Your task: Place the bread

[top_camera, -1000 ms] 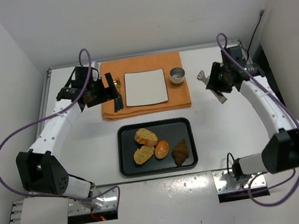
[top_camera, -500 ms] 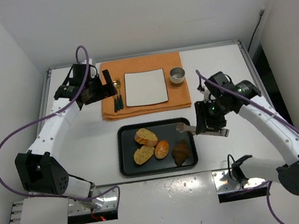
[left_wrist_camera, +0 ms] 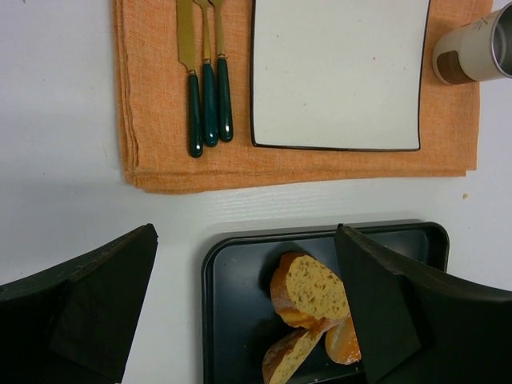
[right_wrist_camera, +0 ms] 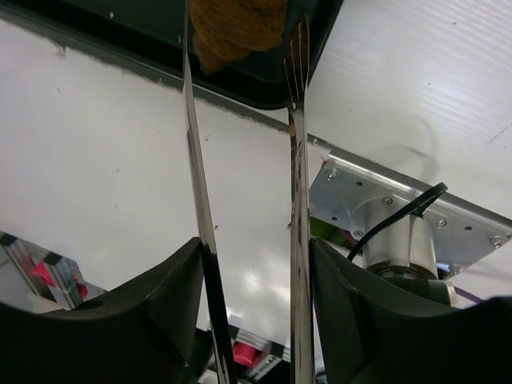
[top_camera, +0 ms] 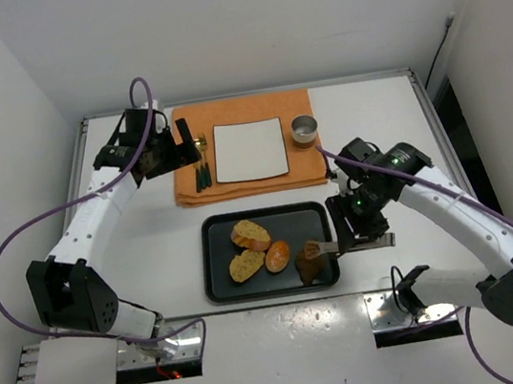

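The bread lies on a black tray (top_camera: 222, 284): a dark croissant (top_camera: 309, 261), two toasted slices (top_camera: 250, 234) (top_camera: 246, 265) and an orange-brown bun (top_camera: 277, 256). My right gripper (top_camera: 363, 224) is shut on metal tongs (top_camera: 334, 244). In the right wrist view (right_wrist_camera: 254, 248) the two tong arms (right_wrist_camera: 194, 160) straddle the croissant (right_wrist_camera: 236, 24) at the tray's near right corner. My left gripper (top_camera: 169, 155) hangs open and empty (left_wrist_camera: 246, 232) over the cloth's left edge; its view shows the slices (left_wrist_camera: 308, 292).
A white square plate (top_camera: 250, 149) lies on an orange cloth (top_camera: 189, 190) behind the tray. Green-handled cutlery (top_camera: 199, 170) lies left of the plate. A metal cup (top_camera: 304, 130) stands at the plate's right. White walls close in the table.
My right arm swung from the back right down to the tray with the tongs, whose tips now reach the croissant. The left arm barely moved.
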